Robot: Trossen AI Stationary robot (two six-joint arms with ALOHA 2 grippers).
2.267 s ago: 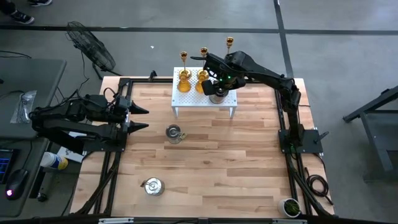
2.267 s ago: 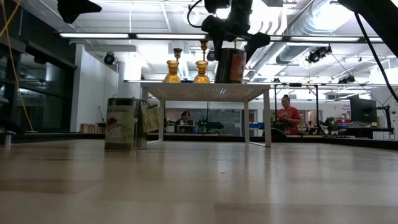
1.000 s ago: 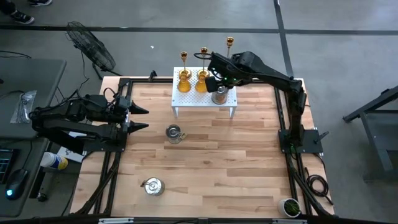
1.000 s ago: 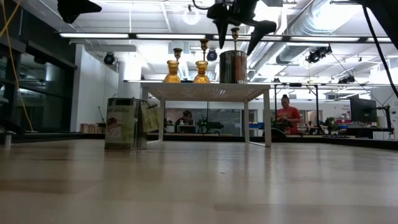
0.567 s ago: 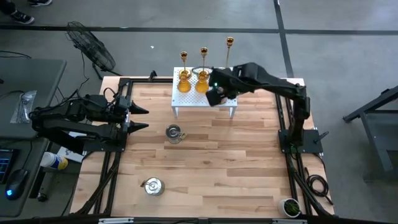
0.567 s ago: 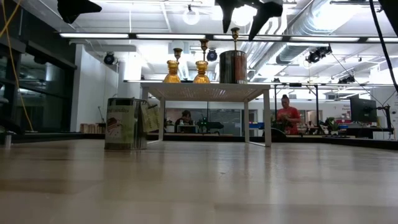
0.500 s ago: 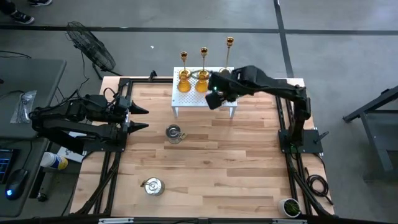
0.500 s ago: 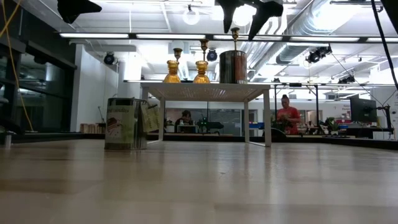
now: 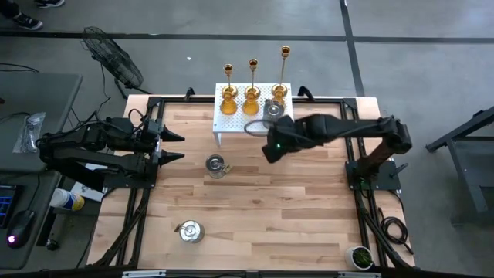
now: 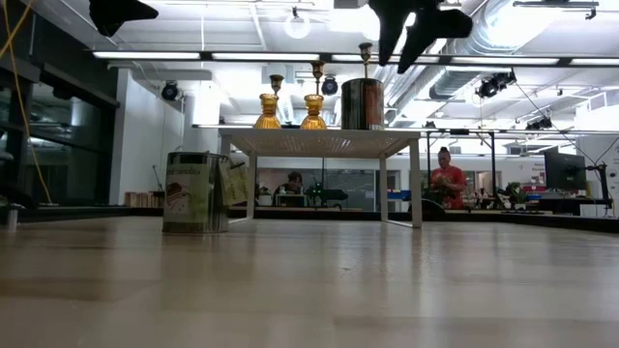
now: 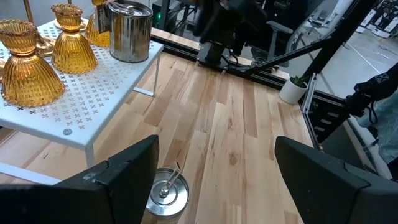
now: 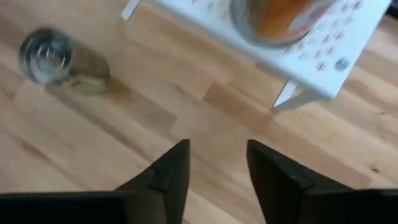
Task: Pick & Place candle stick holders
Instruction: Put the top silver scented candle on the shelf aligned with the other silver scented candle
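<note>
- Silvery pot on the bare wood table, just in front of the white rack: smooth, rigid metal, probably light and slippery; grip its round wall across the middle.
- A second pot sits near the front edge; a third stands on the rack beside ribbed amber cups.
- Right gripper hangs empty above the table, fingers parted.
- Left gripper waits at the left edge, spread wide, holding nothing.
</note>
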